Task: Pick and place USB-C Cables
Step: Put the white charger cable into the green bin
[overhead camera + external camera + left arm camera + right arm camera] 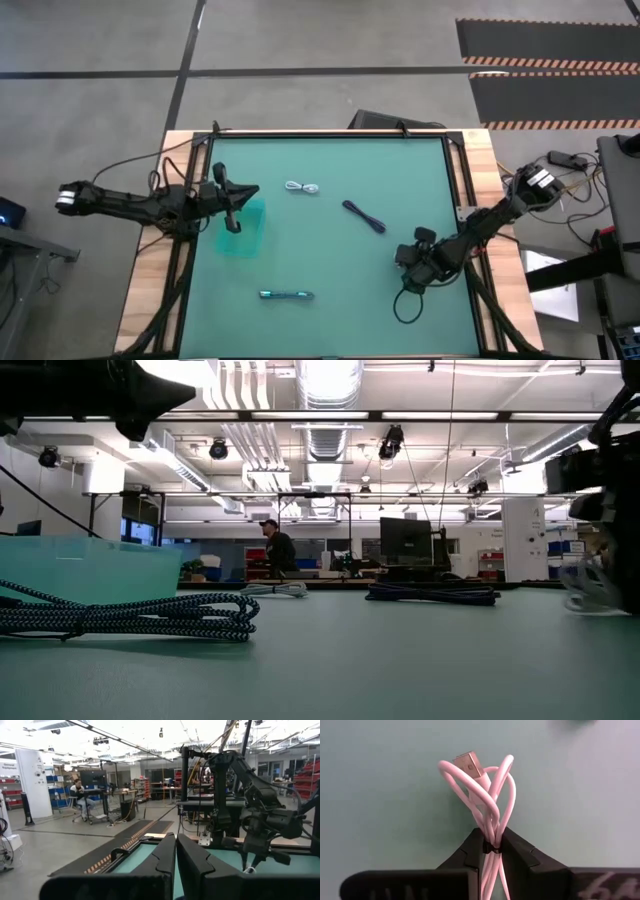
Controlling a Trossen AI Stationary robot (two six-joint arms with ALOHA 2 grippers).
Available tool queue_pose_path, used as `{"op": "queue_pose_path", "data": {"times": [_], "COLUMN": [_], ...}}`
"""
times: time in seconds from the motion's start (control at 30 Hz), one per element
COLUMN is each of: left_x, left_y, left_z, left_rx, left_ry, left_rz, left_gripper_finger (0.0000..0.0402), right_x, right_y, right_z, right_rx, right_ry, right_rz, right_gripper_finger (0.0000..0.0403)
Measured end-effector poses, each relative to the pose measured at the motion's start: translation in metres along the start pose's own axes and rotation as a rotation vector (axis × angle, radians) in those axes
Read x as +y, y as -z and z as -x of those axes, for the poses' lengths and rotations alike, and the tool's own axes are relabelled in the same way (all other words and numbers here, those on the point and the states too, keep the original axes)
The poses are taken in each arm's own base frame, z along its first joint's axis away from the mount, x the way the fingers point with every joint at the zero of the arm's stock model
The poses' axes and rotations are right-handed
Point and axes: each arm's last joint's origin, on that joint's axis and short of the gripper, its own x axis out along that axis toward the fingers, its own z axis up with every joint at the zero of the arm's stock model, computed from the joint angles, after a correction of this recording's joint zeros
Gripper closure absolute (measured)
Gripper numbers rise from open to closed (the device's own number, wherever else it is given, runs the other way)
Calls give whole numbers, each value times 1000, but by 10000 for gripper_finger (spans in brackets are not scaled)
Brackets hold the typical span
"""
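My right gripper (491,837) is shut on a white cable bundle (485,790) near the table's right side (415,262). A second white bundle (302,188) lies flat at the far middle of the mat. The dark bundle (365,216) lies right of centre and the teal-blue bundle (287,295) near the front; in the low view that bundle (130,618) fills the foreground. My left gripper (235,205) is shut and empty, hovering over the clear teal tub (241,230), its fingers (176,845) pointing level across the table. My right gripper pinches the white cable bundle at its small dark tie (492,848), about mid-length, between the two fingers. The fingers point down across the bundle. The looped end with the plug (469,764) sticks out to one side of the fingers over the mat; whether it hangs clear I cannot tell.
The teal tub (90,565) stands on the left part of the green mat (330,250). A black robot wire loops on the mat by the right arm (405,305). Wooden table edges and black rails frame the mat. A person sits far off in the room (278,547).
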Motion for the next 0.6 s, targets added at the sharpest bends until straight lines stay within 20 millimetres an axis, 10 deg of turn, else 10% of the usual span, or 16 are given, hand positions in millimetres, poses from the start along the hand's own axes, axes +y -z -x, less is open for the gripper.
{"op": "queue_pose_path", "data": {"times": [0.6], "left_x": [-5], "left_y": [3], "left_z": [-10], "left_rx": [-22], "left_ry": [18], "left_rz": [57], "left_gripper_finger": [402], "right_x": [-30], "right_y": [-105], "right_z": [26], "right_rx": [-881], "right_ry": [-120], "right_rz": [113], "right_gripper_finger": [368]}}
